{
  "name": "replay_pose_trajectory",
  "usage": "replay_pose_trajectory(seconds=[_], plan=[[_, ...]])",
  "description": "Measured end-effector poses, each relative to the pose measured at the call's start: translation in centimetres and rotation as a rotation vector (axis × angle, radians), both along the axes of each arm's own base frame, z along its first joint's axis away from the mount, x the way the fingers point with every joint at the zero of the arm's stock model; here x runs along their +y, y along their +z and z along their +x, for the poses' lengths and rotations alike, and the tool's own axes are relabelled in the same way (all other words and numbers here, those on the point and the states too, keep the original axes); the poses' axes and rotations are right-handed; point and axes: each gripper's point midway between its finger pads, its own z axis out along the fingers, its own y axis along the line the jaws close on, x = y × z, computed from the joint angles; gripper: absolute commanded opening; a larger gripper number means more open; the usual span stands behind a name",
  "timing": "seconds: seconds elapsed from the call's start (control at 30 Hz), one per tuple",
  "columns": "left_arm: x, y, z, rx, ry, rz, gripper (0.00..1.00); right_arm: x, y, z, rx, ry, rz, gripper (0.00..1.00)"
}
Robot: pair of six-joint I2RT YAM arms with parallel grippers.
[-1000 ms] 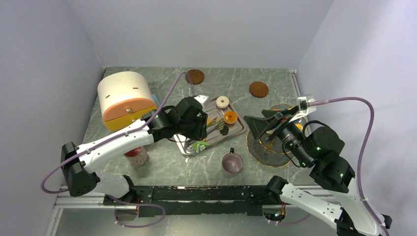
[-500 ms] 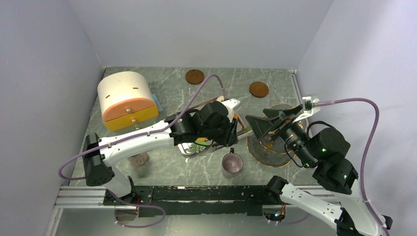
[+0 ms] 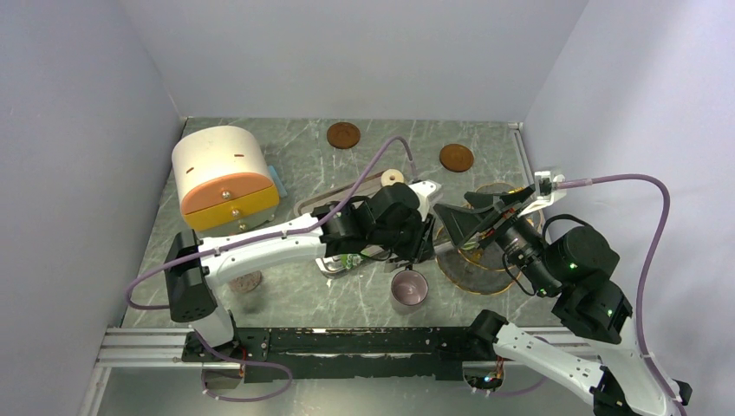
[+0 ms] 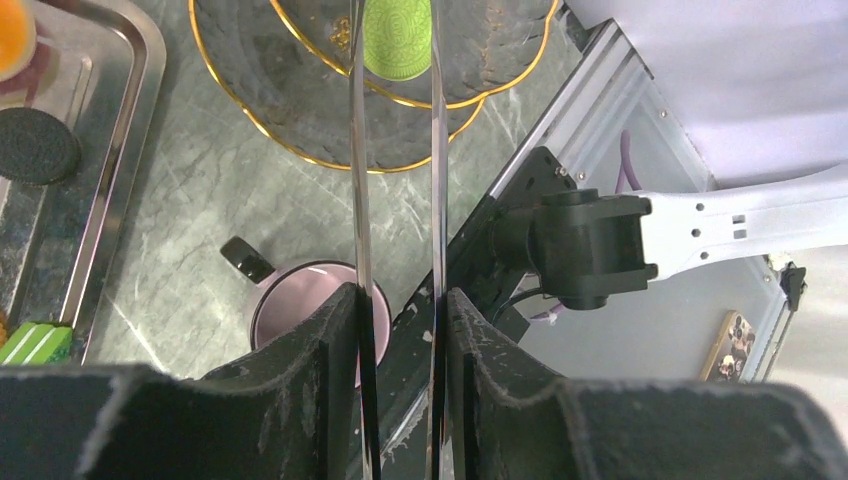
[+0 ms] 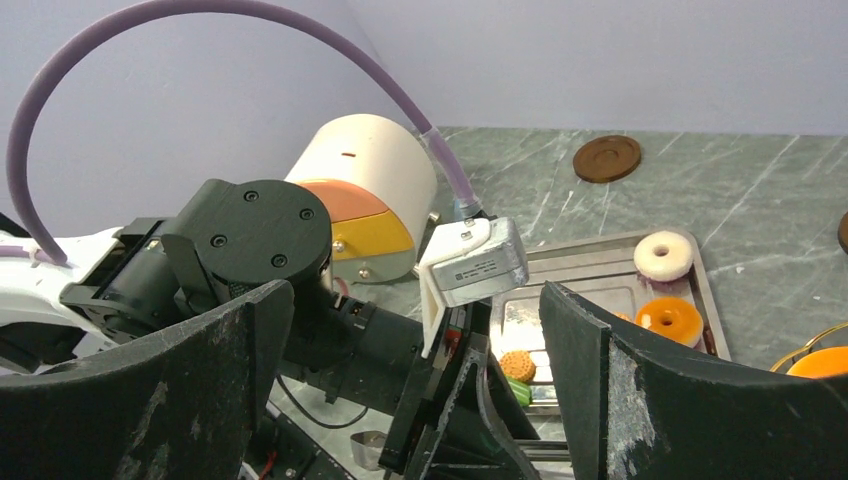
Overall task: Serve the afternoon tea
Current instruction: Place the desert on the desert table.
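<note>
The left gripper (image 4: pixel 400 312) clamped tongs (image 4: pixel 356 150) pinching the green treat (image 4: pixel 397 38), seemingly over the gold-rimmed plate (image 4: pixel 295 95) by the desk's right edge; the right gripper (image 5: pixel 412 322) gaped wide.

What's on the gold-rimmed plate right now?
A green round treat sits between the blades of the tongs, held by the left gripper, over the upper gold-rimmed plate. An orange treat shows near its rim. From above, the right arm covers the rest.

Walls (image 3: pixel 347 52): plain pale lilac panels closed the back and both sides.
Table (image 3: pixel 390 143): the top was grey-green marble pattern with pale veins.
Rail (image 3: pixel 130 351): metal, along the near edge.
Light: soft, even.
</note>
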Motion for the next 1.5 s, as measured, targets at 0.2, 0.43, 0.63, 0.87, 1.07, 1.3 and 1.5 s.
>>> replay_pose_trajectory(seconds=[0.2, 0.43, 0.63, 0.87, 1.07, 1.3, 1.5], plan=[[-1.1, 0.3, 0.1, 0.001, -0.014, -0.025, 0.39, -0.1, -0.1, -0.1, -0.001, -0.001, 0.001, 0.98], [-2.1, -0.4, 0.0, 0.013, -0.032, -0.018, 0.48, -0.1, -0.2, -0.1, 0.000, -0.002, 0.001, 0.98], [-2.4, -0.8, -0.1, 0.015, -0.036, -0.008, 0.52, -0.1, -0.4, 0.0, 0.002, -0.003, -0.002, 0.98], [-2.2, -0.7, -0.1, 0.011, -0.039, 0.000, 0.51, -0.1, -0.7, 0.0, 0.004, -0.004, -0.006, 0.98], [-2.2, -0.4, 0.1, -0.001, -0.037, 0.000, 0.47, -0.1, -0.7, 0.1, 0.004, -0.007, -0.005, 0.98], [-1.7, 0.1, 0.3, -0.018, -0.017, 0.000, 0.46, -0.2, -0.7, 0.1, 0.005, -0.011, -0.005, 0.98], [-0.3, 1.1, 0.6, -0.045, 0.017, -0.004, 0.46, -0.1, -0.8, 0.1, 0.007, -0.011, -0.007, 0.98]])
